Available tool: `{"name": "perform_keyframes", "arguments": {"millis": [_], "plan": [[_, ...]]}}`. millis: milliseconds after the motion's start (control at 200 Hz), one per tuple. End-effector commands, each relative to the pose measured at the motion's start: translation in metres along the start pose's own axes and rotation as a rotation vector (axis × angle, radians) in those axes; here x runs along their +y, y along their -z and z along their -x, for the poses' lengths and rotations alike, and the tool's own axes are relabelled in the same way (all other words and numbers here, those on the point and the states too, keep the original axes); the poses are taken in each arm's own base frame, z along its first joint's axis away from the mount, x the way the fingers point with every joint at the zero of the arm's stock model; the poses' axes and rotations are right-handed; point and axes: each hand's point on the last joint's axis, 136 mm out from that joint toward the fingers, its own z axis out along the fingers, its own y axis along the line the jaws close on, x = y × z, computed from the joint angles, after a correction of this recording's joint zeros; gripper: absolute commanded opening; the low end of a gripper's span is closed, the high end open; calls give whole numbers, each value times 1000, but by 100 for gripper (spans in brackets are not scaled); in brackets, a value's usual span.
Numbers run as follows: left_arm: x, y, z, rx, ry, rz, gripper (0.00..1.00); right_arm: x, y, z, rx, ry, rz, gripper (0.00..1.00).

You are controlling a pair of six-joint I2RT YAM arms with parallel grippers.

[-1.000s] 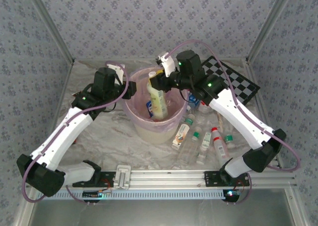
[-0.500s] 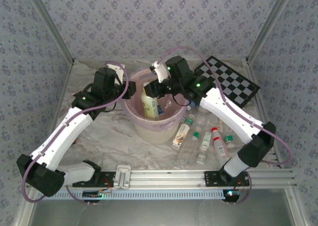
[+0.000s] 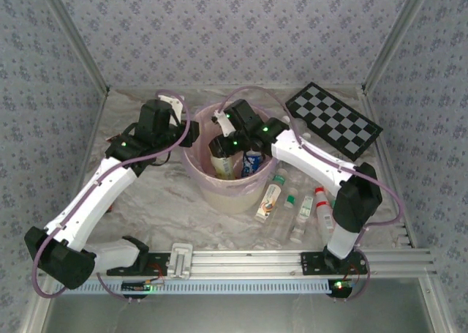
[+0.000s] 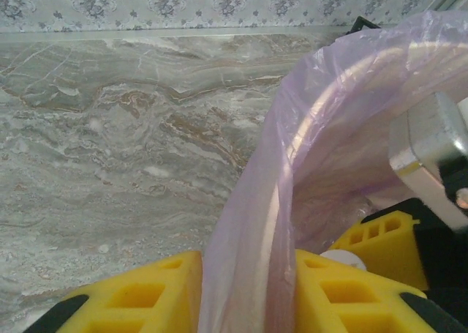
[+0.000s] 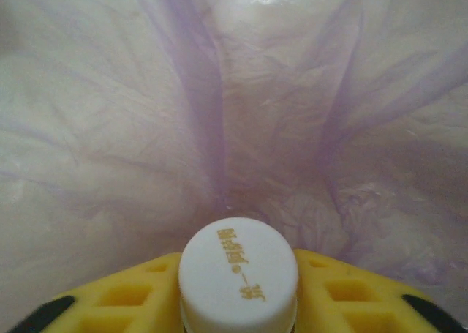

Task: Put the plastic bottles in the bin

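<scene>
The bin [image 3: 228, 198], a cream bucket lined with a pink bag, stands mid-table. My left gripper [image 3: 191, 132] is shut on its left rim; the rim and bag [image 4: 322, 106] run between the yellow fingers [image 4: 139, 296] of my left gripper [image 4: 246, 278]. My right gripper [image 3: 222, 144] reaches down inside the bin, shut on a pale yellow plastic bottle [image 3: 223, 165]. Its white cap [image 5: 238, 271] sits between the yellow fingers [image 5: 344, 293], with the bag's wall [image 5: 219, 91] close ahead. A blue-labelled bottle [image 3: 252, 161] lies in the bin. Several plastic bottles [image 3: 269, 200] lie on the table to its right.
A black-and-white chequered board [image 3: 333, 121] lies at the back right. The loose bottles [image 3: 303, 210] are spread between the bin and the right arm's base. Patterned walls close in the table on three sides. A metal rail [image 3: 241, 261] runs along the near edge.
My right arm has swung left and gone down, carrying the yellow bottle from above the bin's rim deep into the bin. The left arm has stayed where it was.
</scene>
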Motion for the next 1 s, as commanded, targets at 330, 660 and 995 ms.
{"name": "perform_keyframes", "arguments": {"millis": [330, 660, 995], "plan": [[12, 0, 4, 23, -54, 90, 20, 23, 144, 53, -223, 38, -23, 91], [33, 16, 26, 14, -80, 185, 0, -74, 223, -1, -263, -191, -276, 96], [90, 46, 38, 1, -12, 297, 0, -188, 248, -109, -71, -555, -591, 86]]}}
